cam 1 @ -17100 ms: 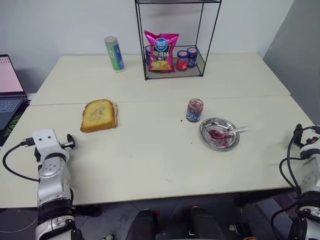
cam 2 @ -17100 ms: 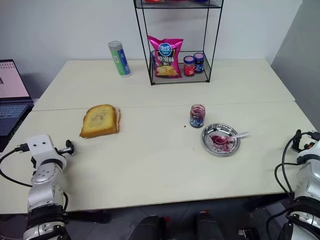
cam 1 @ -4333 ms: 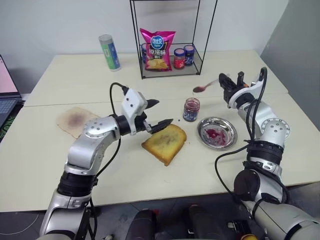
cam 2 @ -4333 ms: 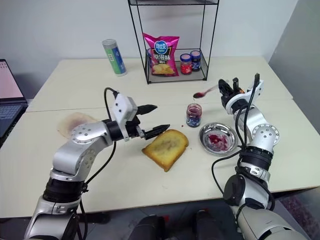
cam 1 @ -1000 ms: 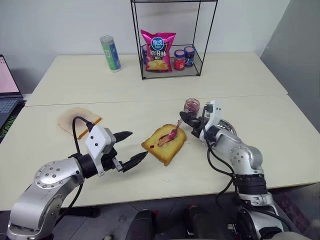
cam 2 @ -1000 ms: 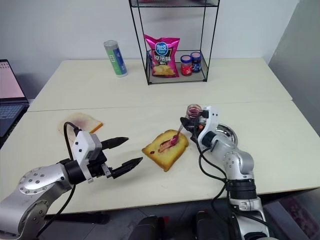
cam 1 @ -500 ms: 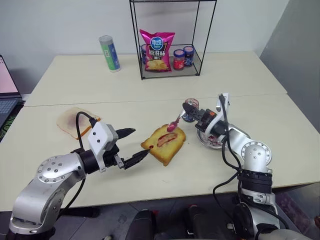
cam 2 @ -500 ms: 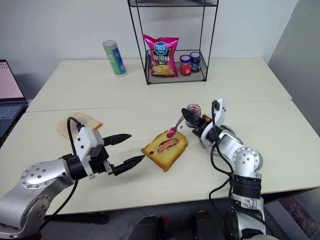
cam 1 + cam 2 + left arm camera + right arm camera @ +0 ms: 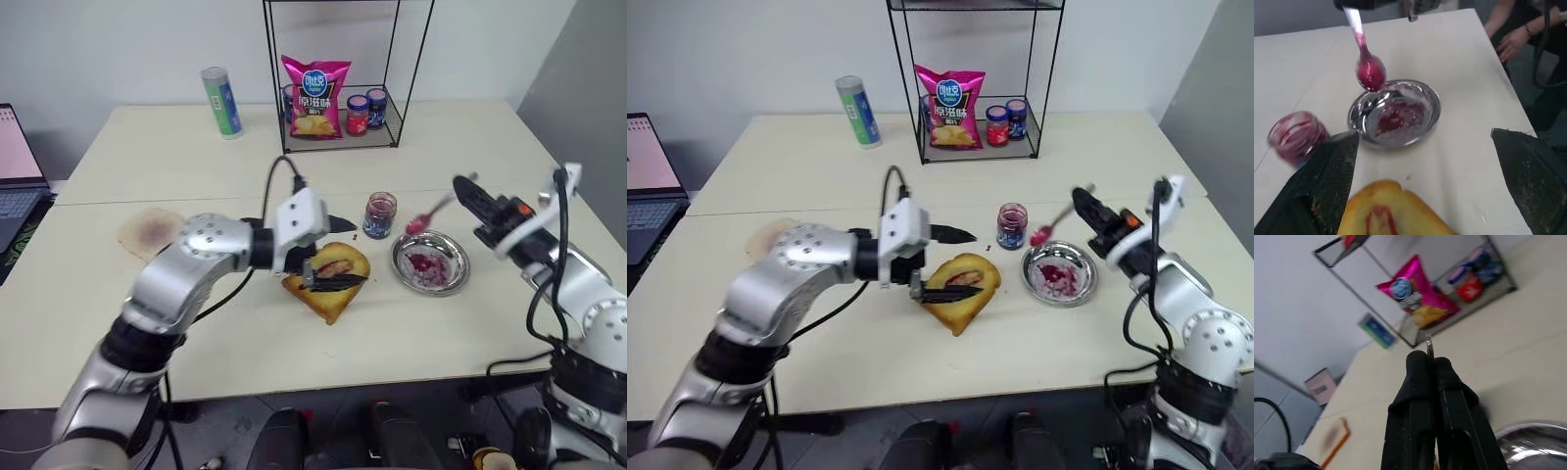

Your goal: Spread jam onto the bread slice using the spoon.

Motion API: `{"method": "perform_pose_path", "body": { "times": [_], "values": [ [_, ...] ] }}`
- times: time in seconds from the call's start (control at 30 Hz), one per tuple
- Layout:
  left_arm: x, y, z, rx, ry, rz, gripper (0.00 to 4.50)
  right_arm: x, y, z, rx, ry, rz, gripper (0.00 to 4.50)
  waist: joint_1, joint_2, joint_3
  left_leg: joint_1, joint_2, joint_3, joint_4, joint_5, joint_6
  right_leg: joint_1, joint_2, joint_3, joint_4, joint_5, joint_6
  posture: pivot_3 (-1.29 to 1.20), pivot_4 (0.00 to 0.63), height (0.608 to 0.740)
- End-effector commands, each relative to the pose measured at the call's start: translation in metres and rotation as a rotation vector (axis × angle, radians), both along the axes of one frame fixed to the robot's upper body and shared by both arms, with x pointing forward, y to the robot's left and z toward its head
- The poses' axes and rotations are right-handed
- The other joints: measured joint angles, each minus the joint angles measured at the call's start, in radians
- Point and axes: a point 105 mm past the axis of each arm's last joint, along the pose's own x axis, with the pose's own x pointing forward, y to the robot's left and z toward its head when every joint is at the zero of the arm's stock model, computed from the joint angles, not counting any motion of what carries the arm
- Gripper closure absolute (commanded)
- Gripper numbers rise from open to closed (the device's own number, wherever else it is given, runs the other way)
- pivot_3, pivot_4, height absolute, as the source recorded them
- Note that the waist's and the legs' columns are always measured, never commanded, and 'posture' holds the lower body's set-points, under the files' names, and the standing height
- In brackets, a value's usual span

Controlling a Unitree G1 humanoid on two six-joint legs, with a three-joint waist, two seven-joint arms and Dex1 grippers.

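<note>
Bread [image 9: 328, 277] lay at centre of the head view, jam [image 9: 335, 266] on top, the left gripper [image 9: 333, 251] spread wide around it. Right gripper [image 9: 468, 197] pinched the spoon [image 9: 429, 215] above the dish [image 9: 428, 261]. Left wrist view showed the loaded bowl hanging over the dish. Jam could drip onto the table [image 9: 411, 333] if the spoon tilted.

Golden bread slice [image 9: 328, 284], red jam [image 9: 334, 267]; spoon [image 9: 1367, 63] seemingly silver.

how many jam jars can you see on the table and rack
3. One open jar stands on the table beside the metal dish; a red jar with a blue lid and another blue-lidded jar sit on the wire rack, right of the chip bag. More may be hidden behind the bag.
</note>
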Motion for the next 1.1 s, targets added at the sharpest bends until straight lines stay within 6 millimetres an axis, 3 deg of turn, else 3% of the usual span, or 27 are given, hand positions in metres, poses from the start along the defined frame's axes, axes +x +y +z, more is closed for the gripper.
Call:
{"method": "perform_pose_path", "body": {
  "times": [0.03, 0.2, 0.5, 0.73, 1.1],
  "values": [
    [0.001, -0.012, -0.005, 0.043, -0.038, -0.092, 0.0, -0.004, -0.029, 0.004, -0.025, -0.04, -0.136, 4.49, -0.005, 0.0, 0.0, 0.0, 0.001, 0.0, 0.0, 0.0, 0.0, 0.0, 0.001, 0.0, 0.0, 0.0, 0.0, 0.0, 0.15, 0.74],
    [0.007, -0.026, -0.013, 0.057, -0.052, -0.137, 0.0, 0.002, -0.053, -0.023, -0.042, 0.014, -0.254, 4.49, -0.001, 0.001, 0.0, 0.001, 0.002, -0.001, 0.0, 0.0, 0.0, 0.0, 0.002, 0.0, 0.002, 0.0, 0.0, 0.0, 0.15, 0.74],
    [0.01, -0.025, -0.015, 0.041, -0.053, -0.104, 0.0, 0.029, -0.054, -0.065, 0.051, 0.071, -0.257, 4.49, -0.001, 0.001, 0.0, 0.001, 0.001, 0.0, 0.0, 0.0, 0.0, 0.0, 0.002, 0.0, 0.001, 0.0, 0.0, 0.0, 0.15, 0.74],
    [0.009, -0.017, -0.016, 0.042, -0.05, -0.064, 0.0, 0.034, -0.055, -0.076, 0.048, 0.086, -0.237, 4.49, 0.0, 0.001, 0.0, 0.001, 0.001, -0.001, 0.0, 0.0, 0.0, 0.0, 0.001, 0.0, 0.001, 0.0, 0.0, 0.0, 0.15, 0.74],
    [0.011, -0.003, -0.013, 0.034, -0.053, -0.009, 0.0, 0.035, -0.07, -0.058, 0.045, 0.059, -0.245, 1.95, 0.0, 0.001, 0.0, 0.001, 0.001, -0.001, 0.001, 0.0, 0.0, 0.0, 0.001, 0.0, 0.002, 0.0, 0.0, 0.0, 0.15, 0.74]
  ]
}}
